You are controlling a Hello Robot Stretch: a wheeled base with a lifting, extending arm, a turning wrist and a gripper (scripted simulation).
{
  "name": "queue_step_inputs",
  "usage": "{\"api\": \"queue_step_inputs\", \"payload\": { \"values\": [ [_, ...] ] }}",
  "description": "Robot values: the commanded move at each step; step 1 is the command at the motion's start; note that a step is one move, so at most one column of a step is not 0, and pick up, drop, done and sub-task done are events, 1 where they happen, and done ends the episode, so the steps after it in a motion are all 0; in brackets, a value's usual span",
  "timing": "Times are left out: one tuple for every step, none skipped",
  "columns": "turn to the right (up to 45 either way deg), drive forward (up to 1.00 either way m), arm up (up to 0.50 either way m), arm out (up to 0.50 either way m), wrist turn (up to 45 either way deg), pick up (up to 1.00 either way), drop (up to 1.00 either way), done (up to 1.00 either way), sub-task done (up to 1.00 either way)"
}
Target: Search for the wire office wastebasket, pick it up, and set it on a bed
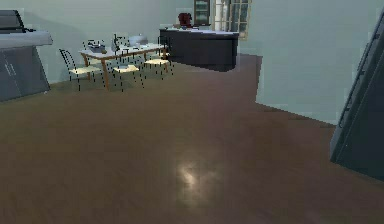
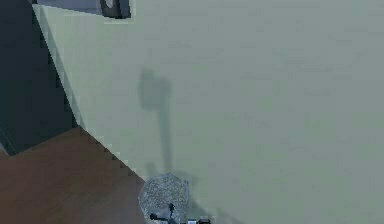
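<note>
Gripper [image 2: 166, 213]: at the bottom edge of the arm side view, dark body with small white marker squares beside it; set of the fingers not to be told, nor whether anything is held, with a thing at or behind the far end. Wire office wastebasket [image 2: 165, 190]: round, grey, see-through mesh, just beyond the gripper, near the foot of the pale wall [image 2: 260, 100], over the brown floor [image 2: 70, 185]; standing on that floor or lifted off it, not to be decided. Handling, as judged: light; stiff enough to keep its form, yet of thin wire, liable to dent under a hard squeeze; hollow and open-topped, so inclined to tip or swing if taken off-centre; mesh apt to snag a fingertip. Best hold, as judged: the top rim, one finger inside and one outside, rather than across the whole body. Further out, same view: tall dark panel [image 2: 35, 90] at the left; dark framed item [image 2: 115, 8] high on the wall. Forward view: more brown floor in the foreground; desk [image 1: 118, 50] bearing small items, with yellow-seated chairs [image 1: 128, 70] around it, far left; dark cabinet unit [image 1: 200, 47] behind, reddish object [image 1: 185, 18] on top; grey appliance [image 1: 20, 55] at the left edge; window [image 1: 225, 12] at the back.
</note>
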Motion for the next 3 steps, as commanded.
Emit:
{"api": "queue_step_inputs", "payload": {
  "values": [
    [0.0, 0.0, 0.5, 0.0, 0.0, 0.0, 0.0, 0.0, 0.0],
    [0.0, 0.0, 0.14, 0.0, 0.0, 0.0, 0.0, 0.0, 0.0],
    [0.0, 0.0, 0.0, 0.0, -45.0, 0.0, 0.0, 0.0, 0.0]
  ]
}}
